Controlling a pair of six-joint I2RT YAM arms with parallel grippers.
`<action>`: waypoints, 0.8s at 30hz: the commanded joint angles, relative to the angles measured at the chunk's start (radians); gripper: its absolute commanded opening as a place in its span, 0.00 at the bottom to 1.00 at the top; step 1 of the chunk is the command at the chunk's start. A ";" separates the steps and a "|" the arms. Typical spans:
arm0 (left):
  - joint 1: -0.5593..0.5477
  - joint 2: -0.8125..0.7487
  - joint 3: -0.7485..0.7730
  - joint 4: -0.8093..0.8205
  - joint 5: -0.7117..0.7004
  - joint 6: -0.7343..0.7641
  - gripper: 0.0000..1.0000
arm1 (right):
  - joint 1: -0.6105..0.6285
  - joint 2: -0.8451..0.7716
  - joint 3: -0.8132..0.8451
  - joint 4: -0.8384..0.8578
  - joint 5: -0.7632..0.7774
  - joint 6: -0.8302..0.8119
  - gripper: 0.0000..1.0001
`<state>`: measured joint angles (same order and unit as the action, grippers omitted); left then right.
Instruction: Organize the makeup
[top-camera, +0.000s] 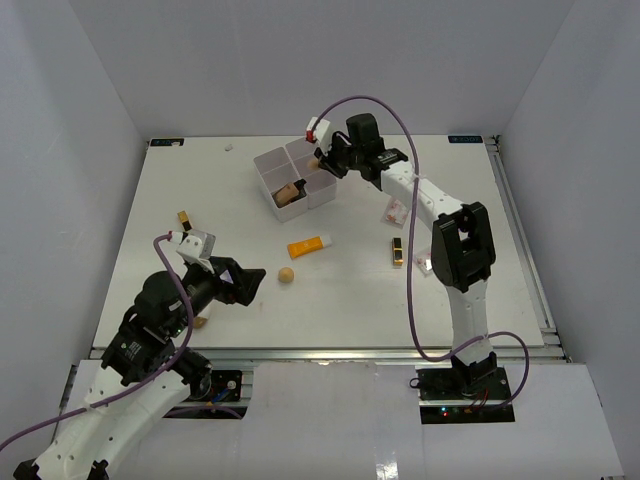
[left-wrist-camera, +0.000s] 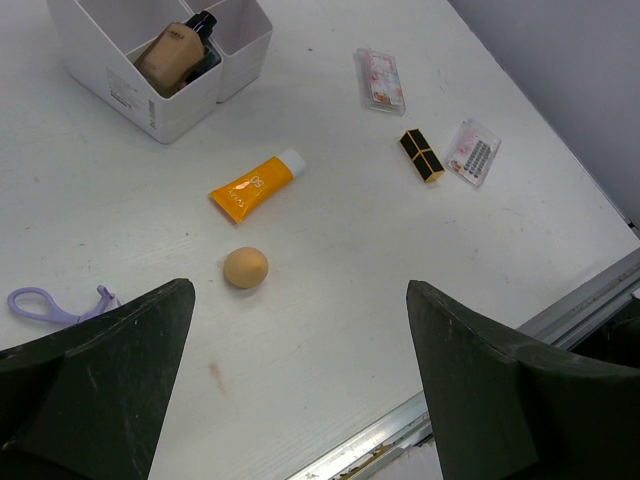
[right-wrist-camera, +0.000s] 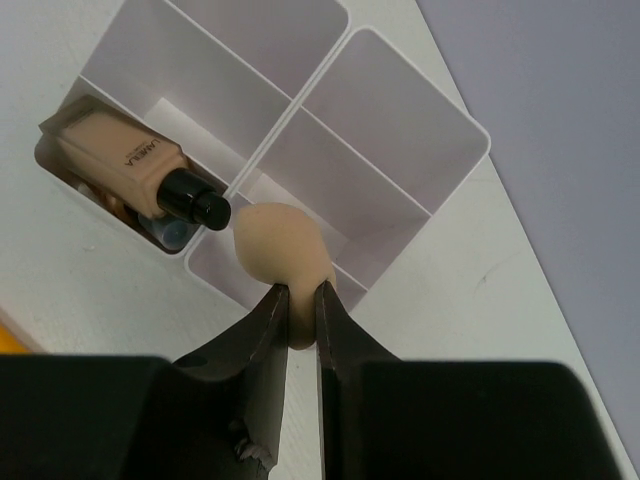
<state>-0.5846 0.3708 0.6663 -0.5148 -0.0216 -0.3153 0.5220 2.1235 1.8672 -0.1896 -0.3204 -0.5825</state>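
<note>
My right gripper (top-camera: 322, 160) is shut on a beige egg-shaped sponge (right-wrist-camera: 282, 245) and holds it over the near compartments of the white box (right-wrist-camera: 440, 120). A skin-tone bottle with a dark cap (right-wrist-camera: 130, 165) lies in one compartment. My left gripper (top-camera: 250, 280) is open and empty above the table, and in its wrist view (left-wrist-camera: 300, 290) a second sponge (left-wrist-camera: 245, 267) lies ahead, left of the middle of the gap between its fingers. On the table lie the orange tube (left-wrist-camera: 256, 187), the black-gold lipstick (left-wrist-camera: 421, 156), two clear packets (left-wrist-camera: 381, 80) (left-wrist-camera: 473, 151) and the purple loop (left-wrist-camera: 40, 303).
The white box (top-camera: 295, 177) stands at the back middle of the table. A small dark and gold item (top-camera: 184, 216) lies at the left. The table's metal front edge (left-wrist-camera: 560, 310) runs close under my left gripper.
</note>
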 joint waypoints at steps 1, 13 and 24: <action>0.005 0.007 -0.003 0.019 0.014 0.007 0.98 | 0.024 0.022 0.107 0.070 -0.076 -0.018 0.13; 0.005 0.007 -0.004 0.018 0.010 0.006 0.98 | 0.096 0.155 0.253 0.068 -0.068 -0.040 0.16; 0.005 0.002 -0.004 0.018 0.011 0.007 0.98 | 0.126 0.232 0.309 0.083 -0.021 -0.081 0.20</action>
<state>-0.5846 0.3714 0.6662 -0.5140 -0.0174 -0.3149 0.6433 2.3445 2.1123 -0.1550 -0.3652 -0.6376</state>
